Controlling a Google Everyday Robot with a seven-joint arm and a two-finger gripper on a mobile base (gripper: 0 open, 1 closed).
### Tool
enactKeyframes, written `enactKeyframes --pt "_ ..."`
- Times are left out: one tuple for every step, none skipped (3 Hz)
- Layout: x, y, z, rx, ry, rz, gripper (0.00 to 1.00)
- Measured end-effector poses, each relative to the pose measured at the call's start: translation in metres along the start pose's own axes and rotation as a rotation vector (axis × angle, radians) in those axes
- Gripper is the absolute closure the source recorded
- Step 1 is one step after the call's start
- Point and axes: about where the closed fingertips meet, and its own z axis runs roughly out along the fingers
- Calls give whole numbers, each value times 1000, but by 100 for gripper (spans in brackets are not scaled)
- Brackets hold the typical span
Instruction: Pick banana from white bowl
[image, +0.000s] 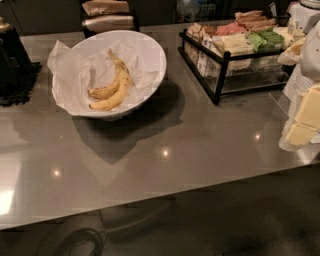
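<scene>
The white bowl (150, 52) stands on the grey counter at the back left, wide, glossy and lined with crumpled white paper (65, 75). Two yellow, brown-speckled bananas (116, 85) lie side by side inside it, stems pointing to the back. My gripper (302, 122) shows at the right edge of the view, cream-yellow, below my white arm (312, 50). It is far to the right of the bowl, well above the counter, and holds nothing that I can see.
A black wire rack (220, 75) full of coloured snack packets stands right of the bowl. A dark appliance on a black mat (12, 65) sits at the far left. Wrapped items (107, 15) lie behind the bowl. The counter's front edge (160, 197) runs across below.
</scene>
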Motion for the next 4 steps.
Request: enactKeyframes --pt "0 0 0 0 0 0 0" --pt "-27 -10 -2 -2 -78 -70 0" --pt "-92 -22 1 -45 -194 -241 0" --pt "-179 -28 11 -134 -335 -423 0"
